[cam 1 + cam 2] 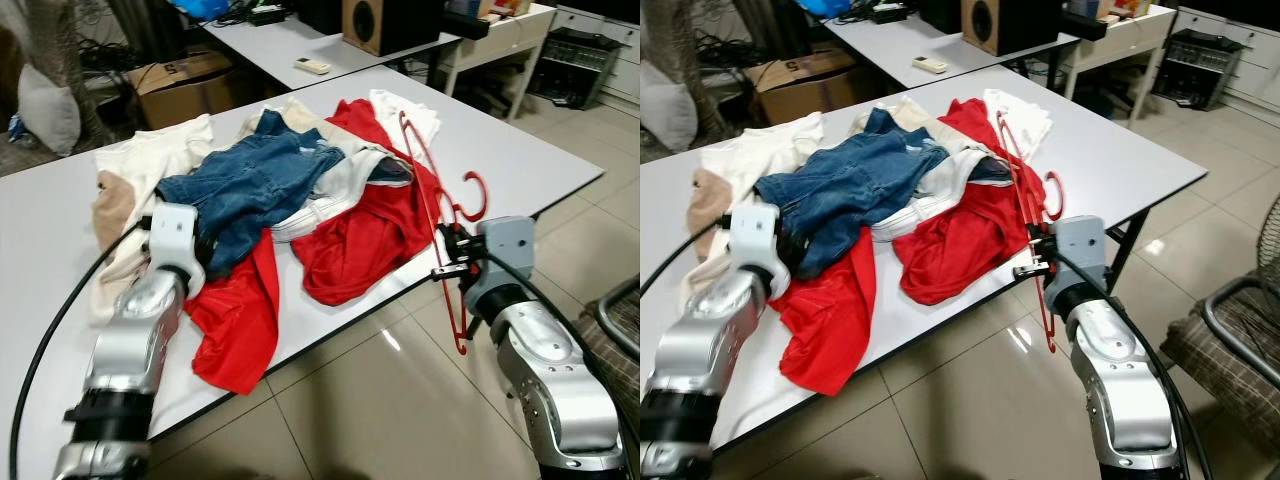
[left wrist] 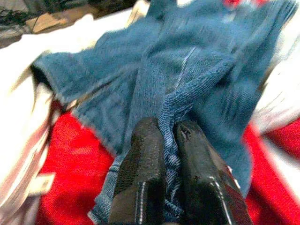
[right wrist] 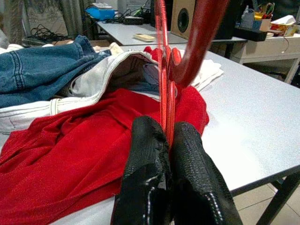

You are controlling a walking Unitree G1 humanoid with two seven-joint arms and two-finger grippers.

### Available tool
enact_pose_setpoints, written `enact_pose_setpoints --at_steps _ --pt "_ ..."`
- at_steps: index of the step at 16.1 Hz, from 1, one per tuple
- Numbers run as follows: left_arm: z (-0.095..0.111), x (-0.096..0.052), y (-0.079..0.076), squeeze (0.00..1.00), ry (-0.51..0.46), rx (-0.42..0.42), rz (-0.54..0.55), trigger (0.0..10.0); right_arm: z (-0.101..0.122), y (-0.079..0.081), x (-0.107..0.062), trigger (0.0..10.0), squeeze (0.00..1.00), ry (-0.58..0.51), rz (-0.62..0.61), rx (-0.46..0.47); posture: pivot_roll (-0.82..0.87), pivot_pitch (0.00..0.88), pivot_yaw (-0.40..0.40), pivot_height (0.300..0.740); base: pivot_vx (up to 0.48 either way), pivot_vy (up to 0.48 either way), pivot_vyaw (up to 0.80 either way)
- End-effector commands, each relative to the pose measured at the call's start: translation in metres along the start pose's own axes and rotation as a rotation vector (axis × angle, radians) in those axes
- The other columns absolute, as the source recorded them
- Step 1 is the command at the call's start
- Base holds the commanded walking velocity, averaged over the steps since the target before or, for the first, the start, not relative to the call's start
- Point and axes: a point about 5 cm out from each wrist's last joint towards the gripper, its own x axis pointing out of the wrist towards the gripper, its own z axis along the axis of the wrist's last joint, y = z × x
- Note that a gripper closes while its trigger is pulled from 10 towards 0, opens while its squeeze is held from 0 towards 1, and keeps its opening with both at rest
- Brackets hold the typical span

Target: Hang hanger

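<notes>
A red plastic hanger [image 1: 440, 215] stands on edge at the table's near right edge, its hook [image 1: 475, 195] to the right and one end hanging below the tabletop. My right gripper [image 1: 447, 256] is shut on the hanger [image 3: 165, 84] near its middle. A heap of clothes lies on the white table [image 1: 520, 160]: blue denim garment [image 1: 250, 185], red garments [image 1: 370, 235], white pieces. My left gripper [image 2: 169, 136] is shut on a fold of the denim garment [image 2: 197, 70] at the heap's left side.
A second table [image 1: 280, 40] with a remote and a speaker [image 1: 375, 22] stands behind. A cardboard box [image 1: 185, 80] sits at the back left. A chair [image 1: 1230, 340] is at the right on the tiled floor. White drawers [image 1: 500, 40] stand at the far right.
</notes>
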Motion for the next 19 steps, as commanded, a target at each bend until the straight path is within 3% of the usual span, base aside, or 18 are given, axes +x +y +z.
enact_pose_setpoints --at_steps 1,4,5,8,10,12,13,14,15,16,17,18,19 --pt "0.028 0.006 -0.006 0.0 -0.105 -0.014 -0.042 0.0 0.006 0.001 0.005 10.0 0.0 -0.026 0.022 -0.013 -0.08 0.0 0.075 0.74 0.0 0.0 0.0" --pt "0.074 0.014 0.009 0.0 -0.241 0.033 -0.003 0.0 0.011 0.002 0.008 10.0 0.0 -0.05 0.03 -0.015 -0.08 0.0 0.073 0.74 0.0 0.0 0.0" --pt "0.111 0.012 0.036 0.0 -0.328 0.11 0.065 0.0 0.012 0.008 0.009 10.0 0.0 -0.045 0.079 -0.018 -0.08 0.0 0.074 0.74 0.0 0.0 0.0" --pt "0.161 0.0 0.078 0.0 -0.419 0.22 0.184 0.0 0.015 0.011 0.01 10.0 0.0 -0.07 0.082 0.012 -0.07 0.0 0.073 0.74 0.0 0.0 0.0" --pt "0.215 -0.022 0.111 0.0 -0.505 0.332 0.282 0.0 0.015 0.012 0.013 10.0 0.0 -0.076 0.087 0.024 -0.06 0.0 0.071 0.74 0.0 0.0 0.0" --pt "0.241 -0.027 0.109 0.0 -0.562 0.359 0.272 0.0 0.016 0.013 0.014 10.0 0.0 -0.083 0.095 0.029 -0.06 0.0 0.072 0.74 0.0 0.0 0.0" --pt "0.249 -0.017 0.085 0.0 -0.595 0.327 0.179 0.0 0.016 0.014 0.015 10.0 0.0 -0.086 0.097 0.034 -0.05 0.0 0.072 0.74 0.0 0.0 0.0" --pt "0.247 0.001 0.041 0.0 -0.606 0.28 0.031 0.0 0.017 0.014 0.015 10.0 0.0 -0.092 0.095 0.035 -0.05 0.0 0.072 0.74 0.0 0.0 0.0" --pt "0.237 0.019 -0.012 0.0 -0.596 0.216 -0.127 0.0 0.018 0.013 0.015 10.0 0.0 -0.099 0.089 0.036 -0.06 0.0 0.077 0.74 0.0 0.0 0.0" --pt "0.228 0.029 -0.04 0.0 -0.576 0.184 -0.197 0.0 0.019 0.012 0.015 10.0 0.0 -0.1 0.082 0.033 -0.08 0.0 0.093 0.74 0.0 0.0 0.0" --pt "0.209 0.043 -0.078 0.0 -0.524 0.21 -0.273 0.0 0.018 0.011 0.012 10.0 0.0 -0.1 0.071 0.029 -0.1 0.0 0.106 0.74 0.0 0.0 0.0" --pt "0.191 0.051 -0.107 0.0 -0.473 0.172 -0.332 0.0 0.018 0.008 0.009 10.0 0.0 -0.101 0.057 0.025 -0.12 0.0 0.131 0.74 0.0 0.0 0.0" --pt "0.182 0.055 -0.117 0.0 -0.442 0.177 -0.35 0.0 0.017 0.007 0.007 10.0 0.0 -0.1 0.048 0.024 -0.13 0.0 0.136 0.74 0.0 0.0 0.0"
